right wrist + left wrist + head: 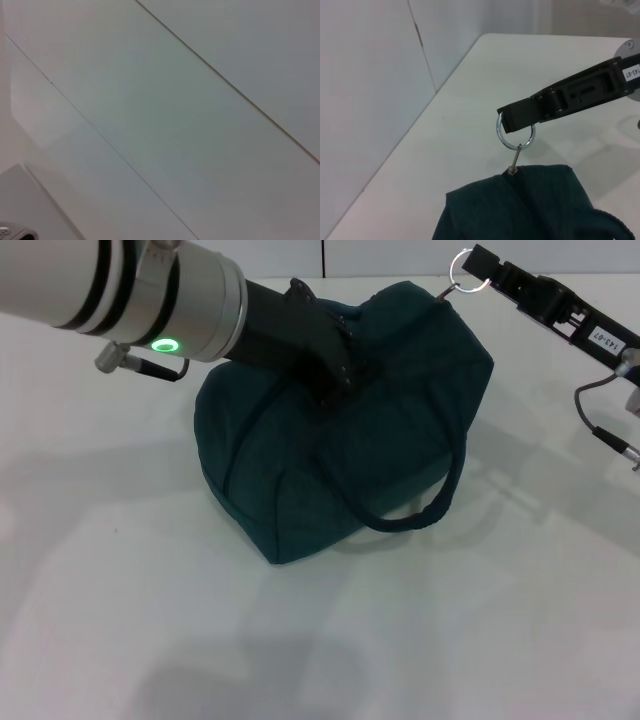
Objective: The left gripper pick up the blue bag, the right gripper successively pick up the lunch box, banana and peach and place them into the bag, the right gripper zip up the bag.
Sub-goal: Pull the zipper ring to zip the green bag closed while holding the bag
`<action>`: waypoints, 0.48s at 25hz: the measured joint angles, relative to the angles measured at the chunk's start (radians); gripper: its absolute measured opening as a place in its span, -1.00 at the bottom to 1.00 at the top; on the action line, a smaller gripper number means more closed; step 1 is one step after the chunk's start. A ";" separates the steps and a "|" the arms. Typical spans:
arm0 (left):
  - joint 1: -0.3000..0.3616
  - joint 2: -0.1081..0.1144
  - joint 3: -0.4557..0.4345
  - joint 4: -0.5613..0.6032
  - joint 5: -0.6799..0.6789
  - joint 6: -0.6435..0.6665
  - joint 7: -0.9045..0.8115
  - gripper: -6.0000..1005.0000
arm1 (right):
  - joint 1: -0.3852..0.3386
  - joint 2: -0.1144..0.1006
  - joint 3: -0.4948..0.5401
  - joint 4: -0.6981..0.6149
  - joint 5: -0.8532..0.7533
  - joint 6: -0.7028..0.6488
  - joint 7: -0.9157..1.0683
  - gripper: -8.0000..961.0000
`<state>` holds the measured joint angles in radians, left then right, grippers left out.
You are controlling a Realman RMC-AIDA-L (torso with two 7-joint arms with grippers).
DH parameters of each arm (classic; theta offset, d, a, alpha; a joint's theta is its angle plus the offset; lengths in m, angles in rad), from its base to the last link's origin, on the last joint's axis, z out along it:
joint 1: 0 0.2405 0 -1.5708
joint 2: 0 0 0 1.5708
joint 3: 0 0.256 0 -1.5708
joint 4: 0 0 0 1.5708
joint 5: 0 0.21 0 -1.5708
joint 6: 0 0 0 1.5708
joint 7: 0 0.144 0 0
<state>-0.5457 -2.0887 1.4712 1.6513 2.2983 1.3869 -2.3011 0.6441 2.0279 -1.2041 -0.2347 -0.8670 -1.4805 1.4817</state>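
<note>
The blue bag (pixel 300 470) stands on the white table (pixel 450 640), its top looking closed, one loop handle (pixel 445 495) hanging down its near side. My left gripper (pixel 335 385) reaches in from the upper left and is closing on the fabric at the bag's top. At the bag's far right corner, my right gripper (pixel 478 270) is shut on the ring zipper pull (pixel 462 270). The left wrist view shows that ring zipper pull (pixel 515 136) pinched in the right gripper (pixel 512 116) just above the bag's corner (pixel 520 210). Lunch box, banana and peach are out of view.
A pale panelled wall (pixel 370 100) runs along the table's far edge. A thin cable (pixel 600 430) loops off the right arm at the right border. The right wrist view shows only wall panels (pixel 175 125).
</note>
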 joint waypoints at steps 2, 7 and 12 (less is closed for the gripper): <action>0.000 0.000 0.001 0.000 0.000 -0.001 0.000 -0.59 | -0.001 0.000 0.000 0.000 0.001 0.000 0.000 -0.89; 0.004 0.001 0.001 0.008 -0.001 0.000 0.000 -0.74 | -0.001 0.000 0.000 0.000 0.003 0.001 0.000 -0.88; 0.023 0.002 0.001 0.050 -0.009 0.006 0.003 -0.84 | -0.007 0.000 0.009 0.012 0.010 0.010 0.000 -0.88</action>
<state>-0.5225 -2.0868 1.4727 1.7017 2.2898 1.3933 -2.2984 0.6368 2.0274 -1.1953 -0.2230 -0.8567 -1.4704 1.4818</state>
